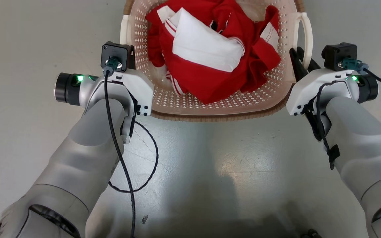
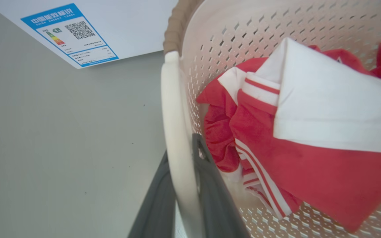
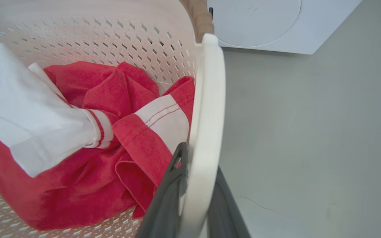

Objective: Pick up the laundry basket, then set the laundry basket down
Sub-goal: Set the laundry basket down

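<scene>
The laundry basket [image 1: 210, 112], cream, perforated and brown-rimmed, sits at the top middle of the head view with red and white clothes [image 1: 207, 53] heaped in it. My left gripper [image 2: 181, 145] is shut on the basket's left white loop handle [image 2: 174, 109], one dark finger on each side. My right gripper [image 3: 200, 157] grips the right loop handle [image 3: 210, 92] the same way, and its dark fingers [image 1: 297, 59] lie against that handle [image 1: 306, 33]. Whether the basket's base touches the floor cannot be told.
A white washing machine stands just beyond the basket, with a blue energy label [image 2: 71, 33] and a round door [image 3: 260, 23]. Grey floor [image 1: 227, 172] surrounds the basket. A black cable loop [image 1: 152, 158] hangs off my left forearm.
</scene>
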Controlling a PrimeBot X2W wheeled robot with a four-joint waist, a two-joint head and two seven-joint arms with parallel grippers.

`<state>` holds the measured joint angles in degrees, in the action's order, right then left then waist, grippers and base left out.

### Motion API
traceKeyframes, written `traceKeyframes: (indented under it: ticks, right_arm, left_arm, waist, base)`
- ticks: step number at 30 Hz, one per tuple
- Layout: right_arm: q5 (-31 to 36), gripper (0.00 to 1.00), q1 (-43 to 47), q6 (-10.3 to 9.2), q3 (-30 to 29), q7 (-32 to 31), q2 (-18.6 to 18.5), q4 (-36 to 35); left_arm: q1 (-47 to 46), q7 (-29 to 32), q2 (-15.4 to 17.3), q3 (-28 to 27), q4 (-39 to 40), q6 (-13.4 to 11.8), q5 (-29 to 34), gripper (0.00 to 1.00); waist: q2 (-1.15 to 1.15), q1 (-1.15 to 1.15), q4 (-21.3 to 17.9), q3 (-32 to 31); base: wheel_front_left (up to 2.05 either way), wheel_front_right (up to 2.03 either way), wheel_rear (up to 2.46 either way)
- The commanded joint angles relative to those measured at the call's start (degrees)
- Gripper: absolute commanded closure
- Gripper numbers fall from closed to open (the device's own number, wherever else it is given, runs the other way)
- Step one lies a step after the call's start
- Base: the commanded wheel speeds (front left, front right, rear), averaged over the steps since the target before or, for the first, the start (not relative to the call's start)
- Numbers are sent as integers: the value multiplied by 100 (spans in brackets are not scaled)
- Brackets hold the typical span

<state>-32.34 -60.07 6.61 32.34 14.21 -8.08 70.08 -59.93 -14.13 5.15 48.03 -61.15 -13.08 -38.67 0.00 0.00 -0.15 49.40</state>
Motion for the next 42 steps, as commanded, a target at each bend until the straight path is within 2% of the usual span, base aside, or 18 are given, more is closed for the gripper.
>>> traceKeyframes:
  ticks: [1, 16, 42]
  right_arm:
    - [139, 100, 196, 88, 41, 79, 190, -148]
    - [1004, 100, 380, 88, -859, 79, 324, -246]
    - [1609, 100, 301, 88, -1540, 79, 448, -302]
  left_arm:
    - [-15, -86, -8, -91, 150, 59, 131, 100]
    - [-25, -86, -133, -805, 1, 302, 820, 100]
    - [-95, -86, -219, -1445, -42, 457, 1473, 100]
  waist:
    - [0, 0, -8, 16]
    - [0, 0, -64, 243]
    - [0, 0, -68, 536]
  base:
    - [0, 0, 0]
    - [0, 0, 0]
    - [0, 0, 0]
